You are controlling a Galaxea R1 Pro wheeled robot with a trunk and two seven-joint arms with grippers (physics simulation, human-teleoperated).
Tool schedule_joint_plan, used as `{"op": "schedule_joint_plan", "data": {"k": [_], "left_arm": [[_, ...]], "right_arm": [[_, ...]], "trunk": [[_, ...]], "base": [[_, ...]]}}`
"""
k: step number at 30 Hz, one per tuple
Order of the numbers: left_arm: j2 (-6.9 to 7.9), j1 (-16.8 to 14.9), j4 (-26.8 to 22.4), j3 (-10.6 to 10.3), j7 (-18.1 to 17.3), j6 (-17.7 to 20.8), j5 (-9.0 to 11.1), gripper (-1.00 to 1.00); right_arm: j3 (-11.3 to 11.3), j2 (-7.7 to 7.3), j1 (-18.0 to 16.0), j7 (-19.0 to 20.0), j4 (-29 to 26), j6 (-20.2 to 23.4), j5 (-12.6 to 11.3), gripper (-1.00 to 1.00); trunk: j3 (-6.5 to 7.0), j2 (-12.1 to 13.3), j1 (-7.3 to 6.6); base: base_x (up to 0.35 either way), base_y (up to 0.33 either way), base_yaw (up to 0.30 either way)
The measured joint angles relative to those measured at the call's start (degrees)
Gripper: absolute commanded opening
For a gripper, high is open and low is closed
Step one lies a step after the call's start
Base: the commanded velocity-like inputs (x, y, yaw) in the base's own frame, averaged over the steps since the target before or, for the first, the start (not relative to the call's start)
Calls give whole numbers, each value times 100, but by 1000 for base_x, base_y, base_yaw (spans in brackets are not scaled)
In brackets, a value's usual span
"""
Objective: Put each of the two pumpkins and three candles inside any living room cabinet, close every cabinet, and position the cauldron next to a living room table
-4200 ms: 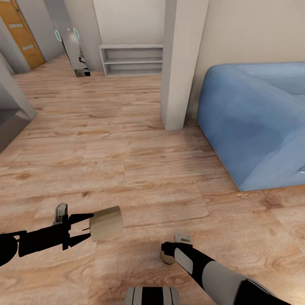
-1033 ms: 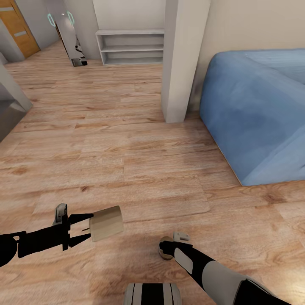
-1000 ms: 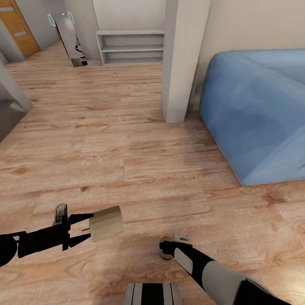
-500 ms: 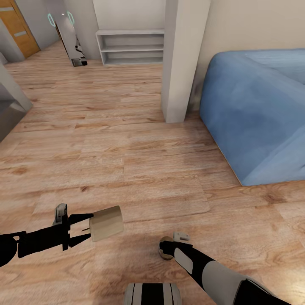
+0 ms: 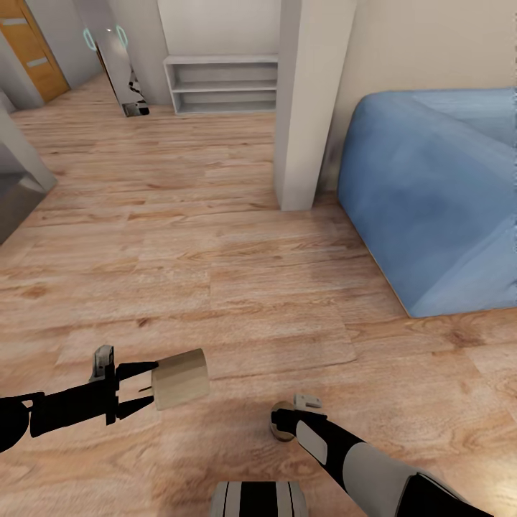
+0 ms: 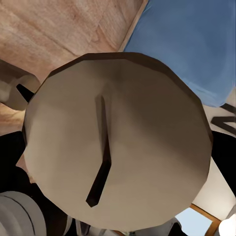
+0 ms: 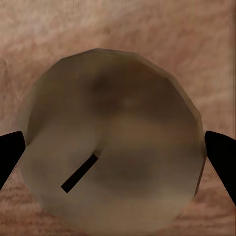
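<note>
Each of my grippers carries a candle above the wood floor. In the head view my left gripper is shut on a stubby pale candle lying sideways, low at the left. Its flat top with the dark wick faces the left wrist camera. My right gripper points down at the lower middle, shut on a second candle that is mostly hidden by the wrist. In the right wrist view that candle sits between two black fingertips. The pumpkins, cabinet and cauldron are out of view.
A blue sofa stands at the right, beside a white pillar. A low grey open shelf and a leaning mirror stand against the far wall. An orange door and a grey unit are at the left.
The whole view has shifted slightly, so the camera has moved. Both arms keep the same pose, each still holding its candle.
</note>
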Motion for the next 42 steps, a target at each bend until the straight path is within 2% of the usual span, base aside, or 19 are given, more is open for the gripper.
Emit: {"op": "schedule_joint_plan", "data": {"k": [12, 22, 29, 30, 32, 35, 40, 42], "left_arm": [[-2, 0, 0, -2, 0, -1, -12, -100], [-2, 0, 24, -9, 7, -7, -75, -100], [-7, 0, 70, -9, 43, -16, -117, -100], [-8, 0, 70, -9, 53, -16, -186, -100], [-11, 1, 72, -9, 61, -15, -498, -100], [-10, 0, 71, -9, 67, -31, -709, -100], [-17, 0, 79, 20, 80, -50, -1419, -100], [-17, -2, 81, 33, 85, -64, -1614, -100]], "right_arm": [[0, -3, 0, 8, -16, -13, 0, -100], [-8, -10, 0, 15, -19, -202, -8, -100], [-11, -28, 0, 156, -18, -187, -11, -100], [-14, -28, 0, 157, -17, -192, -10, -100], [-17, -29, 0, 158, -18, -191, -11, -100], [-16, -29, 0, 158, -18, -181, -12, -100], [-17, -37, -2, 152, -18, -166, -11, -100], [-17, -39, -2, 149, -20, -163, -14, -100]], "trunk": [[266, 16, -31], [488, 30, -57], [643, 39, -75], [665, 40, -77], [709, 43, -82], [776, 47, -90], [887, 54, -103], [934, 56, -108]], "base": [[0, 0, 0], [0, 0, 0], [0, 0, 0], [0, 0, 0], [0, 0, 0], [0, 0, 0], [0, 0, -2], [-5, 0, -124]]}}
